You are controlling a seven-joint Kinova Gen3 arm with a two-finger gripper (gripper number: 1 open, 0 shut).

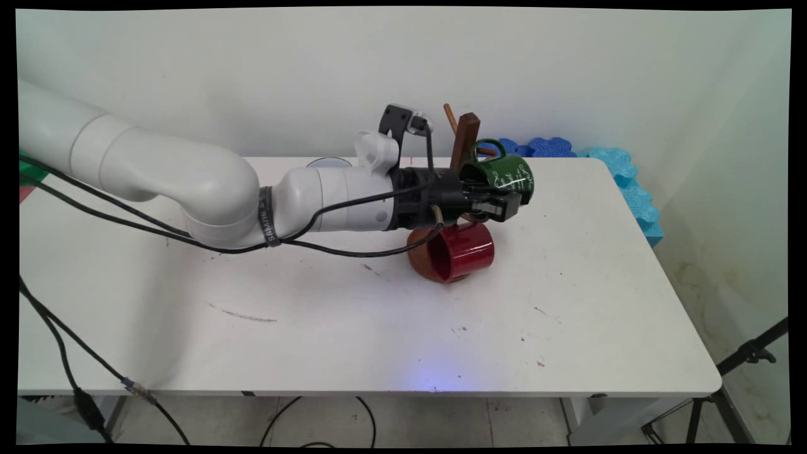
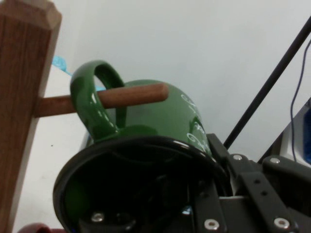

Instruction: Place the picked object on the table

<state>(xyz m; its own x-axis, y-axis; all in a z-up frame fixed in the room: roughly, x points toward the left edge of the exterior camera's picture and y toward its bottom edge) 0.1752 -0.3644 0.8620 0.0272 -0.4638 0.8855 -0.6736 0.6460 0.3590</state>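
Note:
A dark green mug point(image 1: 512, 175) with white lettering lies tipped on its side, its mouth toward my gripper point(image 1: 499, 203). The gripper is shut on the mug's rim, one finger inside the mouth and one outside. In the hand view the green mug's point(image 2: 160, 116) handle is looped over a wooden peg point(image 2: 133, 95) that sticks out of the mug tree's post point(image 2: 19, 121). The wooden mug tree point(image 1: 465, 135) stands at the table's back middle. A red mug point(image 1: 460, 251) hangs or rests on its side low against the tree's round base, just below my gripper.
Blue foam pieces point(image 1: 547, 146) and lighter cyan ones point(image 1: 633, 189) line the table's back right edge. A grey round thing point(image 1: 328, 162) peeks out behind my arm. Black cables hang under the arm. A black tripod point(image 1: 744, 356) stands off the table's right.

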